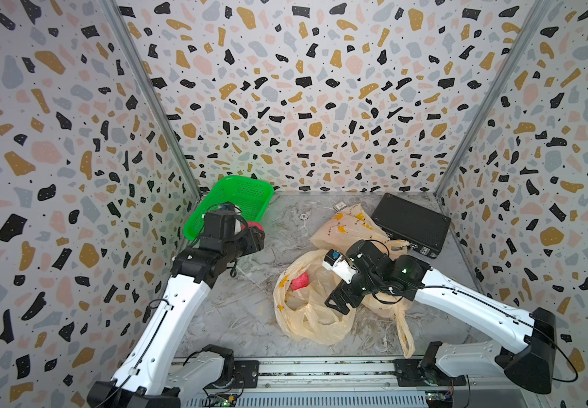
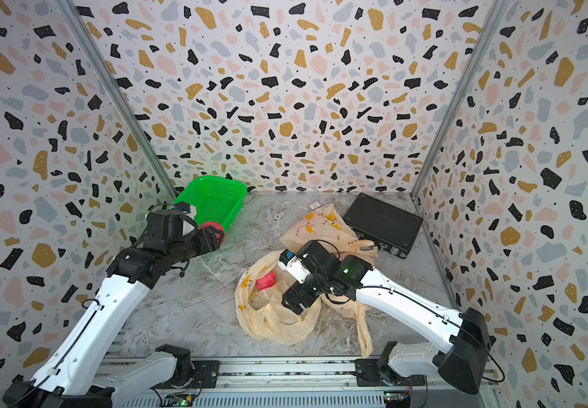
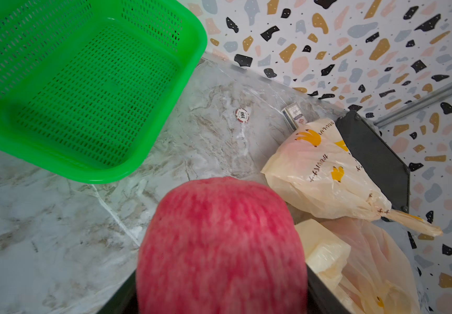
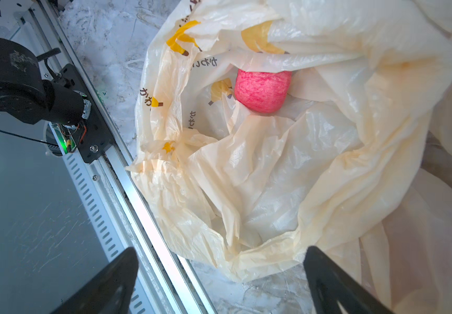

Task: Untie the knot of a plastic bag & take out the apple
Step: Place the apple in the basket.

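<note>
Now your left pincer point(image 1: 255, 237) pinches one apple point(image 3: 222, 244). Your right pincer point(image 4: 220, 251), spread, hangs over the bag point(image 4: 273, 176), second apple point(image 4: 262, 91) inside, apart.

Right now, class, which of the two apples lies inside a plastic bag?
The apple in the open bag near the right hand. The other apple is clear of any bag, gripped by the left hand near the green basket.

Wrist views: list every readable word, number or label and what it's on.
"100": on the poker chip.
"かわ", rest lost in folds: printed on the open plastic bag.
Label on the small card box: too blurred to read.
Print on the tied bag: too blurred to read.
</note>
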Controlling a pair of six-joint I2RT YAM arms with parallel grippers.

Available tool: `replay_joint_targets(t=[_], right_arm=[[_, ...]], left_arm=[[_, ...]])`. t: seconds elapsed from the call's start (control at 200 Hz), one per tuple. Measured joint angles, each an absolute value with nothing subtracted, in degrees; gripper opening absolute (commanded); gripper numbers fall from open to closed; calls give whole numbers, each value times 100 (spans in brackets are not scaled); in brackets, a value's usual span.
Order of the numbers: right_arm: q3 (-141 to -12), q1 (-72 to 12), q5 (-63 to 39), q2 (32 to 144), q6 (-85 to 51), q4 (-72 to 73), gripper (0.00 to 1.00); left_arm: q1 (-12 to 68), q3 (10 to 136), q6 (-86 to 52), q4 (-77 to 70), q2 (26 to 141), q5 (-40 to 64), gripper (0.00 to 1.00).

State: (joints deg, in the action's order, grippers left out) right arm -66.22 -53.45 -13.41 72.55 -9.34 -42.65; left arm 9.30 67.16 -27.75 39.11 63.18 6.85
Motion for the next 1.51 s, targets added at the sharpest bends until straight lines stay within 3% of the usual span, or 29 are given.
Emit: replay_joint_targets(t=[0.195, 0.486, 0.941, 1.176, 1.507], right_arm=[[-7076, -5050, -1203, 7290, -1079, -4338, 100], [-7660, -4674, -1192, 7896, -1157, -4333, 100], [-7959, -4390, -1212, 8643, -1160, -4331, 99], [-8125, -4219, -1253, 8801, -1144, -4333, 100], [-8193, -4112, -1387, 9011, -1116, -4340, 100]], left_arm=[[-287, 7052, -2425, 3638, 7470, 1660, 58], [-1061, 7767, -2108, 3026, 8866, 2161, 60], [-1201, 8433, -1907, 1881, 11045, 2152, 63], [-1184, 8377, -1922, 1614, 11469, 1990, 67], [-1085, 8344, -1859, 1439, 11472, 1848, 85]])
